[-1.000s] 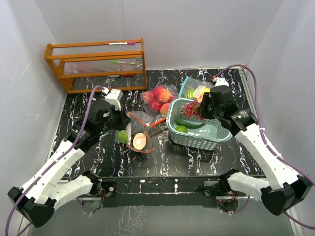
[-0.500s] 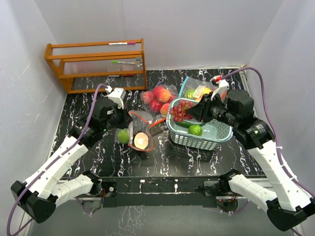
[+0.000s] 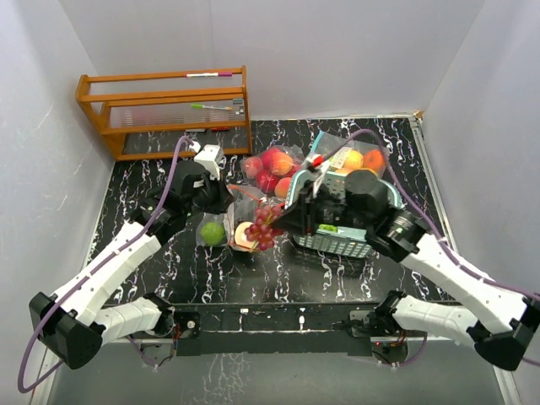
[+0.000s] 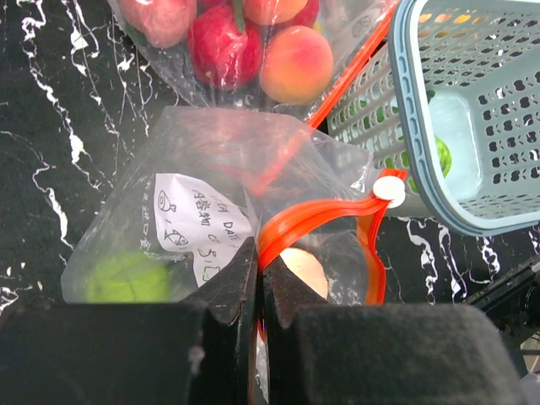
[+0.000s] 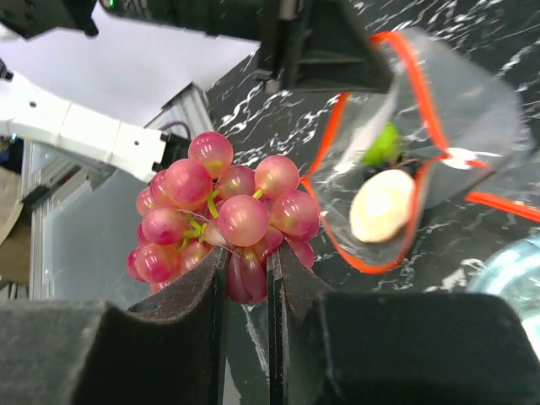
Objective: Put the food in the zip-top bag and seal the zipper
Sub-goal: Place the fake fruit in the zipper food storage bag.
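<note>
While a lime (image 3: 212,232) and a pale cut fruit (image 3: 243,238) already lay inside the open bag (image 3: 229,211), the job looked about midway. A bunch of grapes (image 3: 266,228) hung right at the bag's mouth near the centre of the overhead frame, not yet inside. More food waited in the basket (image 3: 337,245), and the orange zipper was unsealed.

The black marbled table (image 3: 169,278) carried everything. A wooden rack (image 3: 164,110) sat at the upper left, well apart from the work. The teal basket stood right of centre, partly hidden under the right arm. It held at least one green piece (image 4: 441,156); what else was in it I could not tell.

Two more clear bags lay behind it: a bag of red fruit (image 3: 270,169) just above centre, and a bag of orange and yellow fruit (image 3: 350,156) toward the upper right. The open bag lay left of the basket, its mouth turned toward it.

The left jaws were pressed together on the bag's rim, holding the mouth up. The right jaws stood narrow, clamped on the base of the grapes, the bunch bulging above them in the wrist view.
</note>
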Available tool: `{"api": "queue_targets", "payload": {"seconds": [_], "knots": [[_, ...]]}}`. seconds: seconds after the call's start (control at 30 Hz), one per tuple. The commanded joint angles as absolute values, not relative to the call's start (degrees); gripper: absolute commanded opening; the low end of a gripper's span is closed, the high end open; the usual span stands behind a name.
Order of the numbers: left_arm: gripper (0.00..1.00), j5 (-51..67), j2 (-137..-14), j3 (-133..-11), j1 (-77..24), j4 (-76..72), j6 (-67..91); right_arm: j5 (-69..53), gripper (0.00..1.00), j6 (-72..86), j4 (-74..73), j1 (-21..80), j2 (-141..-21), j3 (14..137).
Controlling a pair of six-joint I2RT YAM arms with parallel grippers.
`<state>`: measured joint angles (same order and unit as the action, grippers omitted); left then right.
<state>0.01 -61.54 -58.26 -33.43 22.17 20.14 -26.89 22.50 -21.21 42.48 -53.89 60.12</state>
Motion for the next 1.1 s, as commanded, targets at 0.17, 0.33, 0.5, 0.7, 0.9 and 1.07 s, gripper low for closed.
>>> {"api": "queue_targets", "payload": {"seconds": [0.17,0.33,0.5,0.7,0.9,1.07], "knots": [[0.00,0.76,-61.73,-62.34,-33.17,20.54,20.21,-15.40,0.08,24.51,-5.25,48.95,-63.18,56.42],[0.00,1.04,-59.82,-61.84,-33.20,21.76,20.21,-13.09,0.08,25.33,-1.80,48.95,-68.17,56.04],[0.00,1.23,-58.46,-60.88,-33.14,21.83,20.39,-14.83,0.08,26.46,2.79,49.16,-74.91,57.13],[0.00,2.33,-57.48,-60.38,-33.21,22.10,20.63,-5.07,0.08,28.25,1.35,49.46,-79.71,59.56],[0.00,3.15,-56.11,-59.78,-33.16,22.71,21.37,10.82,0.09,29.86,0.32,51.80,-82.80,63.06],[0.00,3.07,-55.05,-59.72,-33.17,24.12,21.45,19.48,0.12,30.73,1.42,53.02,-84.68,64.16]]}}
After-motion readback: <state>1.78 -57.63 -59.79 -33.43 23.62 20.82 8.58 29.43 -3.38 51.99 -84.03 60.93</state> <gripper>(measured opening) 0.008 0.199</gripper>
